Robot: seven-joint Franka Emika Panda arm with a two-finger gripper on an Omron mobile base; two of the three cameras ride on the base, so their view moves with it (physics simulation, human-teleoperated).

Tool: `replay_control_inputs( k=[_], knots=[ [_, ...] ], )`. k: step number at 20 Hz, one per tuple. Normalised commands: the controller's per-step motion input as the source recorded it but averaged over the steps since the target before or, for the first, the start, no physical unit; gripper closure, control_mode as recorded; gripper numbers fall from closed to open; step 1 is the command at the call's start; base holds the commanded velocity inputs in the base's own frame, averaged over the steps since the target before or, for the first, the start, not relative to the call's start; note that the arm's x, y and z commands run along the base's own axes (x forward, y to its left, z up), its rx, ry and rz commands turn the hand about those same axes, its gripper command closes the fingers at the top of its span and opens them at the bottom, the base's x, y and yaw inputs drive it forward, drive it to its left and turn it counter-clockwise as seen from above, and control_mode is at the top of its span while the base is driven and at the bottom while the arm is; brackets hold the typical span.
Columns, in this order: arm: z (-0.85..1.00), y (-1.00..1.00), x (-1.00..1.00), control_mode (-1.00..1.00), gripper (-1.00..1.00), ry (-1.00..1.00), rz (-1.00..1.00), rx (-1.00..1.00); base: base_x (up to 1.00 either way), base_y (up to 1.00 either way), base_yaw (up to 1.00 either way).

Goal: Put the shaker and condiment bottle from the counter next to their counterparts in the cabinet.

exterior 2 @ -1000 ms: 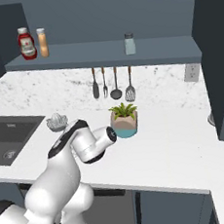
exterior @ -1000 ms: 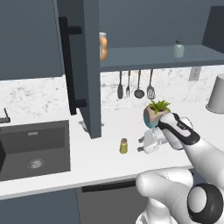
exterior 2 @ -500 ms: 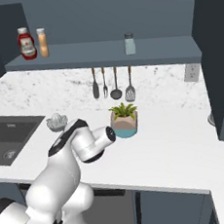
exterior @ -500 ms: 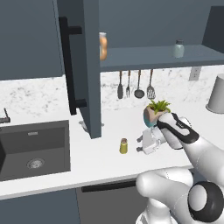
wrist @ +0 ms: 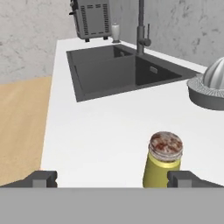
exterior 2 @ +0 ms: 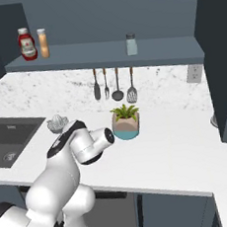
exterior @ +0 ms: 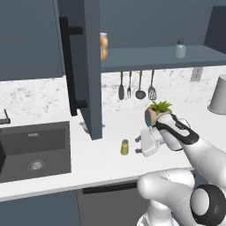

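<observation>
The yellow-olive shaker (exterior: 125,147) with its brown cap stands upright on the white counter (exterior: 106,163). My gripper (exterior: 136,145) is level with it, just to its right, and open. In the hand view the shaker (wrist: 164,164) rises between the fingertips (wrist: 43,178), close to the right-hand one, and my gripper (wrist: 113,179) touches nothing. The orange condiment bottle (exterior 2: 42,42) stands on the cabinet shelf (exterior 2: 109,54) beside a red bottle (exterior 2: 27,43). The same orange bottle (exterior: 103,46) peeks out past the open cabinet door (exterior: 86,66).
A pale grey-green shaker (exterior: 179,49) stands further along the shelf. A potted plant (exterior: 155,112) sits behind the hand, with utensils (exterior: 137,86) hanging on the wall. A juicer (wrist: 210,87) and the dark sink (exterior: 35,150) lie to the left. A grey canister (exterior: 218,95) is at far right.
The hand has edged slightly left toward the shaker. Nothing else has moved.
</observation>
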Motion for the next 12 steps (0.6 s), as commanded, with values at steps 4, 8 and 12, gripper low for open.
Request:
replay_control_inputs(
  k=[4, 8, 12],
  knots=[
    [-0.13, 0.03, 0.09, -1.0, -1.0, 0.0, 0.0, 0.0, 0.0, 0.0, 0.0],
    [-0.18, 0.02, 0.06, -1.0, -1.0, -0.04, 0.0, 0.0, 0.0, 0.0, 0.0],
    [-0.16, 0.01, 0.08, -1.0, -1.0, -0.05, 0.0, 0.0, 0.0, 0.0, 0.0]
  ],
)
